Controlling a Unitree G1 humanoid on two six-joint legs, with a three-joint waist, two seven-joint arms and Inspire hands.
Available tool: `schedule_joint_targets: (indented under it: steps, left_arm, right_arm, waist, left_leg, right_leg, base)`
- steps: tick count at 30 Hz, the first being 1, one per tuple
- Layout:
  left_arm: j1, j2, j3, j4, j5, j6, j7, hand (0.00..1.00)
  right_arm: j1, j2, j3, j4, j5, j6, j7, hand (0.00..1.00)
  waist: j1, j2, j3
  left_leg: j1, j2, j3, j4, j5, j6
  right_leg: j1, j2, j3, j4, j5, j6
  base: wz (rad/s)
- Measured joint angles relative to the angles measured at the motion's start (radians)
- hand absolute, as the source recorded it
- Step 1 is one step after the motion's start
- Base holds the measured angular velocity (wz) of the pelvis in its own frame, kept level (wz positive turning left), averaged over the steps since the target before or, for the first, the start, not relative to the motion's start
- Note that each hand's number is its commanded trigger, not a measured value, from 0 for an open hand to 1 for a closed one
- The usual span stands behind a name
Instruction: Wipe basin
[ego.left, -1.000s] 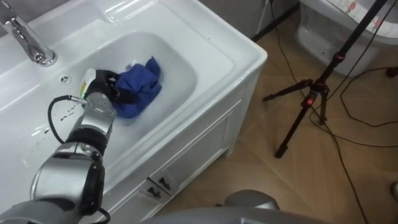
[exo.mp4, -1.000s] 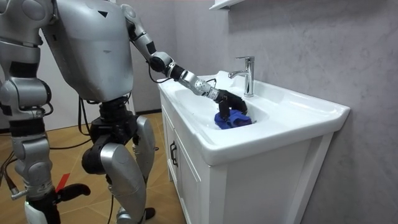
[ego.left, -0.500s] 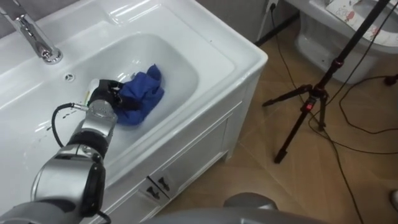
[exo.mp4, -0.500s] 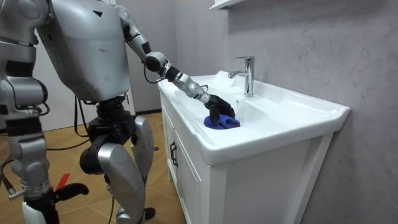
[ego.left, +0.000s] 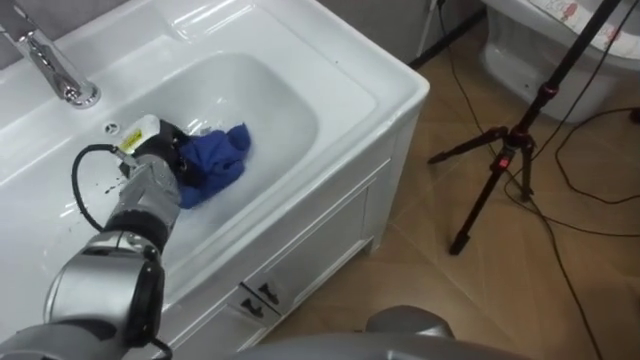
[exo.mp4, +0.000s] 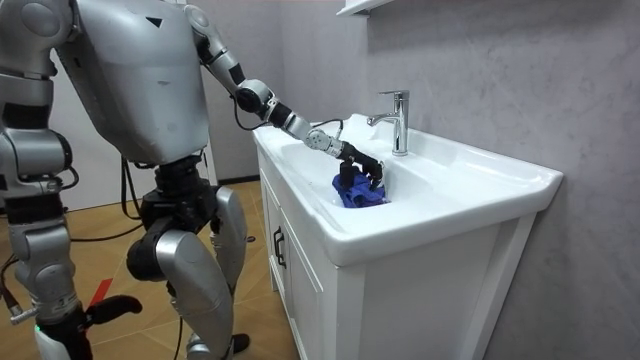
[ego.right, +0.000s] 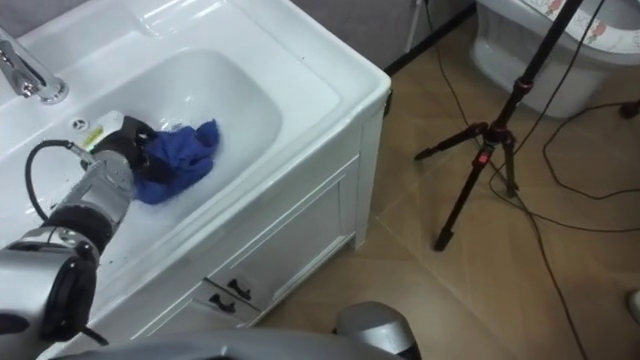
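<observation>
The left hand (ego.left: 160, 152) reaches into the basin (ego.left: 300, 95) with its dark fingers curled round one end of the blue cloth (ego.left: 215, 162), which lies crumpled on the basin floor towards the front wall, below the tap (ego.left: 52, 68). The eye views also take in a tripod (ego.left: 508, 165) and cables on the floor beside the cabinet. The room view adds the robot standing at the cabinet's (exo.mp4: 300, 280) front, leaning its left arm over the rim.
</observation>
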Motion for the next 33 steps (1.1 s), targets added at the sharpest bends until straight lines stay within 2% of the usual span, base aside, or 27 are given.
schedule_joint_targets:
  steps: [6,8,13,15,17,20,24,27,31,33]
  left_arm:
    - [-0.022,0.076,-0.035,0.0,0.066,0.009,0.058,1.0]
    - [-0.026,0.081,-0.059,0.0,0.071,0.008,0.058,1.0]
    - [-0.032,0.089,-0.056,0.0,0.244,0.01,0.046,1.0]
    - [-0.034,0.097,-0.055,0.001,0.332,0.01,0.023,1.0]
    - [-0.034,0.099,-0.056,0.003,0.365,0.012,0.012,1.0]
    - [-0.034,0.121,-0.078,0.004,0.369,0.012,-0.03,1.0]
    - [-0.033,0.132,-0.078,0.024,0.37,0.013,-0.067,1.0]
    - [-0.033,0.14,-0.078,0.055,0.369,0.015,-0.073,1.0]
    - [-0.031,0.157,-0.073,0.098,0.37,0.021,-0.072,1.0]
    - [-0.026,0.177,-0.073,0.098,0.371,0.021,-0.071,1.0]
  right_arm:
    - [0.002,-0.012,0.002,-0.001,0.004,-0.006,0.005,0.0]
    - [0.001,-0.011,0.0,-0.001,0.004,-0.008,0.005,0.0]
    - [0.003,-0.014,-0.002,0.028,-0.004,-0.016,0.005,0.0]
    - [0.007,-0.015,-0.027,0.033,-0.038,-0.015,0.009,0.0]
    - [0.009,-0.017,-0.04,0.041,-0.04,-0.014,0.012,0.0]
    - [0.008,-0.026,-0.04,0.033,-0.036,-0.001,0.011,0.0]
    - [0.01,-0.041,-0.082,0.015,-0.037,0.003,-0.008,0.0]
    - [0.003,-0.043,-0.085,0.015,-0.038,0.006,-0.032,0.0]
    - [-0.006,-0.043,-0.085,0.014,-0.036,0.006,-0.034,0.0]
    - [-0.012,-0.042,-0.085,0.013,-0.032,0.006,-0.032,0.0]
  waist:
    - [-0.009,0.012,0.0073]
    - [-0.009,0.013,0.0072]
    - [-0.002,0.012,0.0066]
    - [0.003,0.012,0.0068]
    - [0.005,0.011,0.0067]
    - [0.006,0.014,0.0072]
    - [0.007,0.029,0.0057]
    - [0.011,0.039,0.0004]
    - [0.02,0.046,-0.0028]
    - [0.03,0.046,-0.0028]
  left_leg:
    - [-0.025,-0.002,0.0,0.01,0.0,0.0]
    - [-0.035,-0.002,0.0,0.024,0.0,0.0]
    - [-0.035,0.001,0.007,0.028,0.0,0.0]
    - [-0.034,0.004,0.027,0.029,0.0,0.0]
    - [-0.033,0.007,0.031,0.029,0.0,0.0]
    - [-0.033,0.012,0.038,0.029,0.0,0.0]
    - [-0.032,0.016,0.042,0.03,0.0,0.0]
    - [-0.027,0.016,0.04,0.03,0.0,0.0]
    - [-0.015,0.016,0.04,0.03,0.0,0.0]
    - [-0.016,0.015,0.039,0.03,0.0,0.0]
  right_leg:
    - [-0.014,-0.002,0.008,-0.003,0.001,0.005]
    - [-0.016,-0.005,0.007,-0.002,0.004,0.006]
    - [-0.017,0.006,0.033,-0.005,0.008,0.006]
    - [-0.02,0.012,0.046,-0.005,0.012,0.005]
    - [-0.016,0.014,0.049,-0.01,0.017,0.005]
    - [-0.014,0.017,0.049,-0.021,0.029,0.0]
    - [-0.01,0.018,0.043,-0.034,0.04,-0.002]
    - [-0.008,0.018,0.04,-0.033,0.04,-0.002]
    - [0.003,0.018,0.041,-0.033,0.038,-0.002]
    - [0.004,0.018,0.042,-0.035,0.04,0.0]
  base:
    - [0.01]
    - [0.0]
    - [-0.1]
    - [-0.17]
    - [-0.11]
    - [-0.1]
    - [-0.04]
    - [0.02]
    - [0.0]
    - [0.0]
